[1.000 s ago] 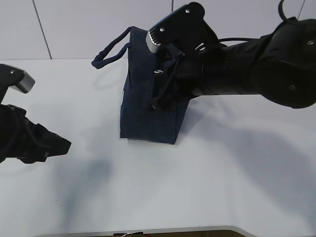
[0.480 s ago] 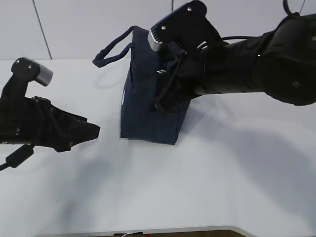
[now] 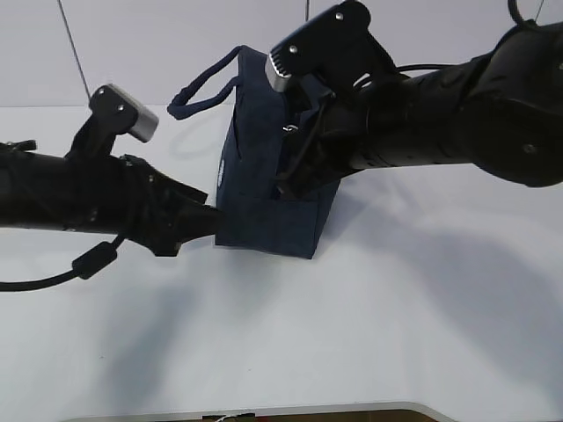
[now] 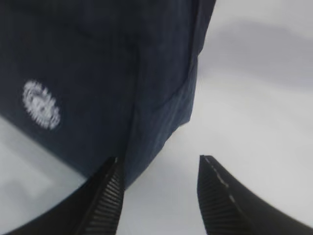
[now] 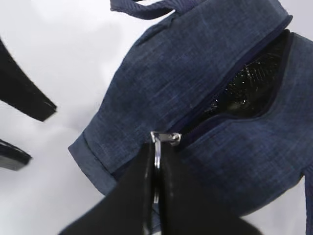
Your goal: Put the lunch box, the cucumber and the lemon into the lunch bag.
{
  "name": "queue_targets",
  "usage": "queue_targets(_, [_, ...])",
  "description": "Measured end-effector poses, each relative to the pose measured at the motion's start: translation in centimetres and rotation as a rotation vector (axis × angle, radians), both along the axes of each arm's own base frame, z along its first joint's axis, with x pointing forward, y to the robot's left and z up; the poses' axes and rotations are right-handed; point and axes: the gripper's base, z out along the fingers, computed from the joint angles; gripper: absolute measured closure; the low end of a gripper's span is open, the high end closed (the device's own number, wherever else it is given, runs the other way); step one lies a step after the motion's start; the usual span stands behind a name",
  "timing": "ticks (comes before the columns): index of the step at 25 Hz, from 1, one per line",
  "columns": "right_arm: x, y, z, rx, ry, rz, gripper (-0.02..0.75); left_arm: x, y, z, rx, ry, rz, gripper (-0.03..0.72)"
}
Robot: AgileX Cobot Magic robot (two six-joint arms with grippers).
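Lunch bag (image 3: 264,189) upright on the surface (image 3: 369,334), zipper partly open; packing not visibly begun.
Right hand (image 5: 155,169) pinches the ring pull (image 5: 157,149) atop the bag; left hand (image 4: 159,188), spread and empty, flanks its lower corner. Lunch box, cucumber and lemon are nowhere visible, perhaps inside.

1. The lunch bag (image 4: 98,73) carries a small round white emblem (image 4: 41,105) on its navy side panel; in the left wrist view it is too blurred to read.
2. In the exterior view the same emblem (image 3: 221,177) shows only as a pale speck, with no legible lettering.
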Motion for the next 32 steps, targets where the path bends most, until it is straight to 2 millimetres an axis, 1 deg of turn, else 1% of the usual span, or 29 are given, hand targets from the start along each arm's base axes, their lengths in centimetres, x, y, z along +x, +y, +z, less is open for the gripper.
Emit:
queue_targets(7, [0.0, -0.1, 0.0, -0.005, 0.007, -0.005, 0.733, 2.1, -3.1, 0.2, 0.013, -0.047, -0.049, 0.325])
queue_targets(11, [0.0, -0.1, -0.1, -0.007, 0.011, -0.007, 0.733, 3.2, -4.3, 0.0, 0.027, -0.064, -0.055, 0.325])
queue_targets(14, [0.0, -0.1, -0.1, -0.007, 0.011, -0.007, 0.733, 3.6, -4.9, 0.1, 0.038, -0.077, -0.057, 0.337])
queue_targets(15, [-0.1, -0.1, 0.0, -0.007, 0.011, -0.008, 0.733, 3.6, -5.1, 0.1, 0.04, -0.079, -0.058, 0.357])
queue_targets(16, [-0.1, -0.1, 0.0, -0.007, 0.011, -0.008, 0.733, 3.6, -5.2, 0.1, 0.041, -0.08, -0.059, 0.397])
queue_targets(18, [-0.1, -0.1, 0.0, -0.008, 0.012, -0.008, 0.733, 3.6, -5.2, 0.0, 0.045, -0.078, -0.058, 0.508])
queue_targets(20, [0.0, -0.1, 0.0, -0.009, 0.012, -0.009, 0.733, 3.6, -5.2, 0.0, 0.049, -0.079, -0.053, 0.593])
queue_targets(22, [0.0, -0.1, 0.2, -0.011, 0.012, -0.013, 0.733, 3.7, -5.1, 0.0, 0.058, -0.08, -0.042, 0.646])
queue_targets(27, [0.6, 0.1, 1.7, -0.008, -0.005, -0.03, 0.733, 3.7, -5.0, 0.0, 0.057, -0.079, -0.033, 0.68])
queue_targets(31, [0.8, 0.1, 2.3, -0.003, -0.015, -0.035, 0.733, 3.7, -4.7, 1.1, 0.064, -0.107, -0.008, 0.685])
queue_targets(32, [0.8, 0.2, 2.4, -0.002, -0.017, -0.035, 0.733, 3.5, -4.6, 1.1, 0.069, -0.106, -0.003, 0.685])
